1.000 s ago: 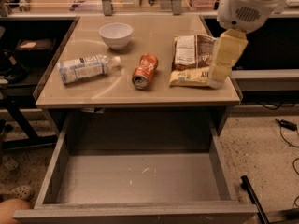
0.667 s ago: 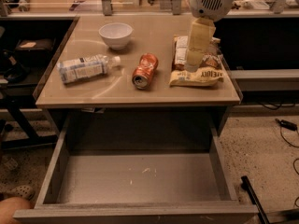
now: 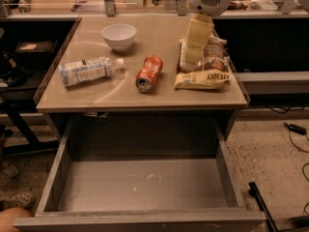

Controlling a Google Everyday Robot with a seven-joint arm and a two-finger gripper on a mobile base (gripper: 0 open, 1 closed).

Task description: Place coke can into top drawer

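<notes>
The coke can lies on its side in the middle of the tabletop, its silver end facing the front edge. The top drawer is pulled open below the table's front edge, and its scuffed grey bottom is bare. My gripper hangs from the white arm at the top right. It is above the snack bag, to the right of the can and apart from it. Nothing shows in its grasp.
A clear plastic bottle with a white label lies left of the can. A white bowl stands behind them. A snack bag lies at the right of the table. Cables lie on the floor at the right.
My gripper has moved left from the table's right edge to above the snack bag, closer to the can. The can, the bottle and the bowl have not moved.
</notes>
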